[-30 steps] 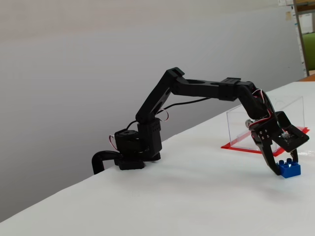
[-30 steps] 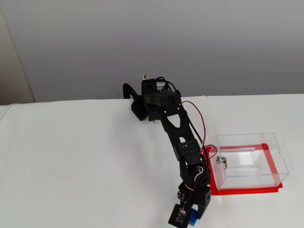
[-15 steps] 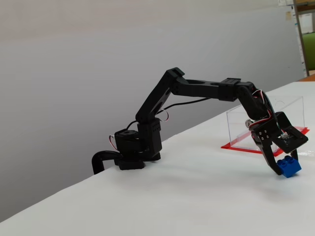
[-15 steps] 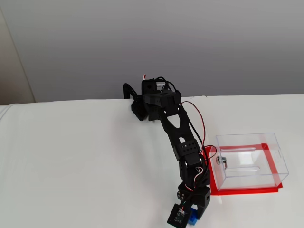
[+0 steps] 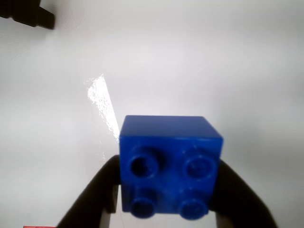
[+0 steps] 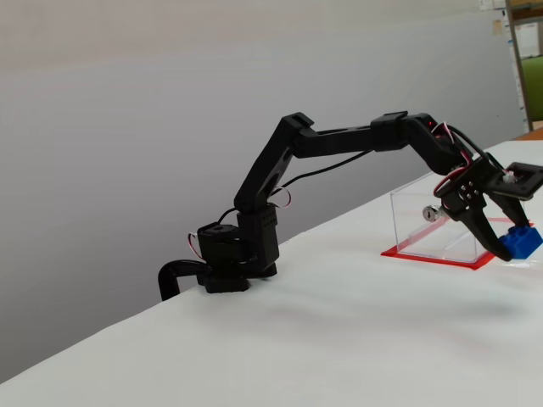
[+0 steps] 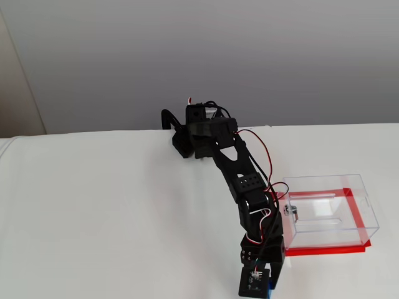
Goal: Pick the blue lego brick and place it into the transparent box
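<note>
A plain white table (image 6: 280, 339) fills my screens, a grey wall behind it. In the wrist view the gripper (image 5: 166, 190) comes up from the bottom edge, its two dark fingers closed on the blue lego brick (image 5: 168, 164), studs facing the camera. In a fixed view the brick (image 6: 520, 241) sits low at the right edge, just above the table, and the transparent box (image 6: 437, 222) lies to its left, close beside the arm's wrist. In the other fixed view the box (image 7: 330, 212) is up and to the right of the gripper (image 7: 259, 288). So I judge I must lift the brick over the near wall.
</note>
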Robot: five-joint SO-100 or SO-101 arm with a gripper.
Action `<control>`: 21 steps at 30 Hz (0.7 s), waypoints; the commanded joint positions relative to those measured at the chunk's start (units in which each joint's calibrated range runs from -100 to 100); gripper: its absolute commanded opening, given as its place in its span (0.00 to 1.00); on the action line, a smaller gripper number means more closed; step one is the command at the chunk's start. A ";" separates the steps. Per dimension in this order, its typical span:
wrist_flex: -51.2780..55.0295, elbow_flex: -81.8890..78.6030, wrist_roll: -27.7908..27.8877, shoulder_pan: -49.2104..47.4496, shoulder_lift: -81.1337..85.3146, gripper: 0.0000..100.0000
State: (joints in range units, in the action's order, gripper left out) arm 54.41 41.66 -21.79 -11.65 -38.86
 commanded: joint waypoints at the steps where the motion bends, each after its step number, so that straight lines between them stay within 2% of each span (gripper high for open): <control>1: -0.19 2.64 1.80 -0.15 9.20 0.18; 13: 0.24 2.28 7.12 -4.51 24.98 0.18; 21: 5.99 2.28 9.78 -10.65 30.84 0.18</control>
State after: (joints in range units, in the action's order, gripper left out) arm 59.04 41.66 -12.95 -20.41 -12.73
